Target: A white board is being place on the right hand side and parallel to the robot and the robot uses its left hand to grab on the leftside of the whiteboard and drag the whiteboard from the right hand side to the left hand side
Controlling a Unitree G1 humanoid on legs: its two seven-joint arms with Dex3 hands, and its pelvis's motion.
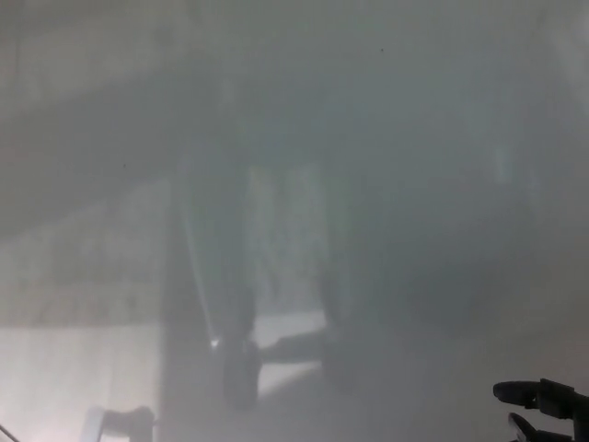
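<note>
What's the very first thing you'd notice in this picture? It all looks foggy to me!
A big, shiny whiteboard fills almost the whole view, with only blurry grey reflections on it, darkest down the middle. In the bottom right corner, the robot's black right hand pokes in, fingers apart and holding nothing. A small pale shape shows faintly at the bottom left, too blurred to name.

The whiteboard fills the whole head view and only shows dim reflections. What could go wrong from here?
1. The whiteboard covers the view edge to edge, so its left side cannot be seen; a grab aimed there could miss.
2. The left hand is not in view, so its grip cannot be checked.
3. The right hand sits at the bottom right corner, close in front of the board; if the board is dragged left, it might brush those fingers.
</note>
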